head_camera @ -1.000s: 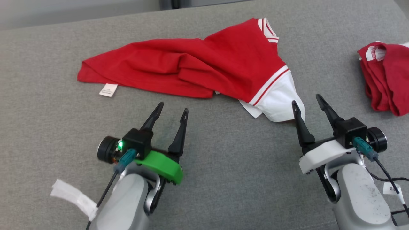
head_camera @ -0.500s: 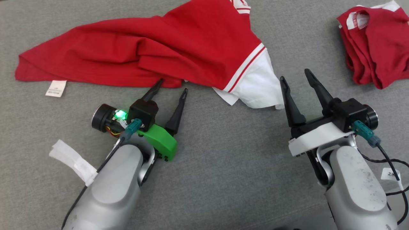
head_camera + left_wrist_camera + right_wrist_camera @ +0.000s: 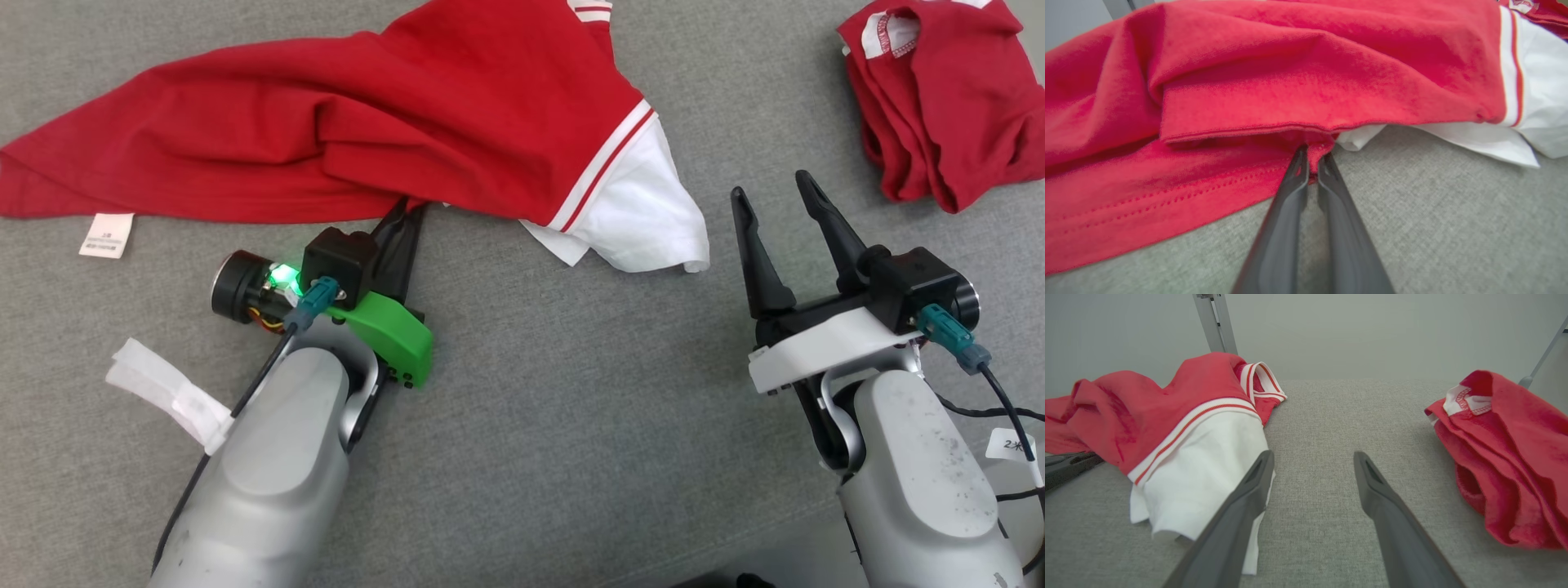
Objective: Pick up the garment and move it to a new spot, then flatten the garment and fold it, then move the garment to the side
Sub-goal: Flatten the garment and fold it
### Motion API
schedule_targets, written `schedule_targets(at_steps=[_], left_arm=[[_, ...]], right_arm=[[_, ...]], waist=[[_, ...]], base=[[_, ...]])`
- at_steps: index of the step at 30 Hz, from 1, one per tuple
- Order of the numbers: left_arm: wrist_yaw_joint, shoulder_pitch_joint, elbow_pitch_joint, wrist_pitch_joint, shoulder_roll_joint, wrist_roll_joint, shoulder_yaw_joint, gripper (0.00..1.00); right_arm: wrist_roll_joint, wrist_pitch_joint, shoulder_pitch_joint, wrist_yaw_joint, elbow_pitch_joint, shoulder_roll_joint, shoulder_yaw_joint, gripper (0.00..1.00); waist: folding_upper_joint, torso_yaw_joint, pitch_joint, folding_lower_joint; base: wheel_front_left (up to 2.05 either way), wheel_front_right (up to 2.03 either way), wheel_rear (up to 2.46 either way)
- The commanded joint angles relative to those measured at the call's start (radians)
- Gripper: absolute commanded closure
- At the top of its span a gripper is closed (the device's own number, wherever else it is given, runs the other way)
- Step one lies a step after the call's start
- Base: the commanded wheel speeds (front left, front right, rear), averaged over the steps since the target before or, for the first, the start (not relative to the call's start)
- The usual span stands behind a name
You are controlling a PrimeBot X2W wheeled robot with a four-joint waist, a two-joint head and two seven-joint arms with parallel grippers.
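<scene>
Guessing this is the flattening step, yeah? The left tool (image 3: 406, 214) looks pinched right down on the near hem of the red garment (image 3: 367, 139). The left wrist view has a little nub of red cloth squeezed between the tips (OP)

Yep, the grip's on but nothing's lifted, the whole thing lies on the grey tabletop (image 3: 531, 425). The right tool (image 3: 771, 184) is spread wide with nothing in it, near the white sleeve (image 3: 645, 212) but apart from it as far as I can tell. Next move imo: pull the hem out to spread the shirt flat where it lies, gently, since that's only a small bite of hem. A second hold by the sleeve would probably help (reply)

How's the shirt itself look? (OP)

Crumpled. It's stretched long across the far left side, red body doubled over itself in thick folds, and the white sleeve with its red-and-white band pokes out toward the right tool. The care label (image 3: 106, 235) is flipped out at the left end. There's another red garment (image 3: 939, 106) bunched up well apart at far right, not touching it. Flattening's gonna take work (reply)
</scene>
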Motion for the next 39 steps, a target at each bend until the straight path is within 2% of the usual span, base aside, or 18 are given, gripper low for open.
schedule_targets(at_steps=[1, 10, 17, 26, 27, 28, 29, 30, 33, 39], left_arm=[[0.005, 0.032, 0.013, 0.007, 0.005, 0.012, 0.004, 1.00], [0.005, 0.154, -0.089, 0.005, -0.017, 0.007, 0.087, 1.00], [0.023, 0.299, -0.201, 0.005, -0.020, 0.019, 0.208, 1.00], [0.065, 0.461, -0.287, 0.005, 0.015, 0.060, 0.404, 1.00], [0.069, 0.475, -0.288, 0.005, 0.014, 0.066, 0.422, 0.95], [0.072, 0.484, -0.287, 0.005, 0.015, 0.073, 0.436, 0.73], [0.075, 0.497, -0.279, 0.005, 0.015, 0.079, 0.450, 0.11], [0.079, 0.506, -0.271, 0.005, 0.014, 0.083, 0.463, 0.00], [0.097, 0.533, -0.256, 0.005, 0.000, 0.092, 0.517, 0.00], [0.087, 0.567, -0.284, 0.005, -0.021, 0.114, 0.549, 0.00]], right_arm=[[-0.003, 0.000, 0.005, -0.002, 0.004, -0.003, -0.005, 0.00], [-0.016, 0.000, 0.047, -0.002, 0.034, -0.003, -0.047, 0.00], [-0.003, 0.000, 0.109, -0.002, 0.070, -0.003, -0.063, 0.00], [0.031, 0.000, 0.171, -0.002, 0.098, -0.003, -0.036, 0.00], [0.035, 0.000, 0.176, -0.002, 0.100, -0.003, -0.032, 0.00], [0.036, 0.000, 0.179, -0.002, 0.101, -0.003, -0.029, 0.00], [0.039, 0.000, 0.184, -0.002, 0.103, -0.003, -0.026, 0.00], [0.040, 0.000, 0.187, -0.002, 0.105, -0.003, -0.024, 0.00], [0.046, 0.000, 0.201, -0.002, 0.113, -0.003, -0.016, 0.00], [0.050, 0.000, 0.221, -0.002, 0.125, -0.003, -0.013, 0.00]], waist=[[0.0000, 0.012, -0.017, 0.0000], [0.0000, 0.103, -0.139, 0.0000], [0.0000, 0.197, -0.245, 0.0000], [0.0000, 0.219, -0.314, 0.0000], [0.0000, 0.217, -0.318, 0.0000], [0.0000, 0.215, -0.322, 0.0000], [0.0000, 0.213, -0.326, 0.0000], [0.0000, 0.212, -0.329, 0.0000], [0.0000, 0.206, -0.346, 0.0000], [0.0000, 0.205, -0.377, 0.0000]], base=[[0.00, 0.00, 0.00], [0.00, 0.00, 0.00], [0.00, 0.00, 0.00], [0.00, 0.00, 0.00], [0.00, 0.00, 0.00], [0.00, 0.00, 0.00], [0.00, 0.00, 0.00], [0.00, 0.00, 0.00], [0.00, 0.00, 0.00], [0.00, 0.00, 0.00]])
